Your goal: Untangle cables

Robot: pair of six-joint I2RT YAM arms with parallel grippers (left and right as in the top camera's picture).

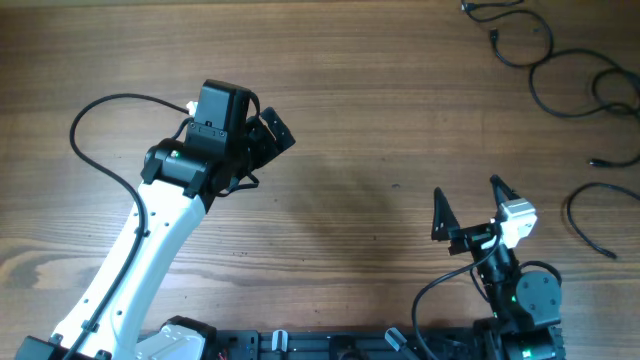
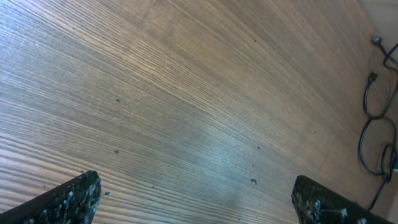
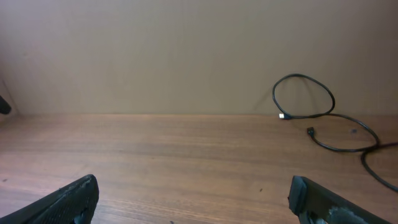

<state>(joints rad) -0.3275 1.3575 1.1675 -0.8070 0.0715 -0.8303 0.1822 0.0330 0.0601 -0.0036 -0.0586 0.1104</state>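
Cables (image 1: 596,78) lie loosely looped at the far right corner of the table (image 1: 380,100), well apart from the left gripper (image 1: 264,134) and right gripper (image 1: 466,190) — both spread wide, nothing held — so a free plug end (image 3: 282,116) is best approached by the right gripper and gripped singly.

thin black cables (image 1: 580,75) lie loosely looped, far-right.
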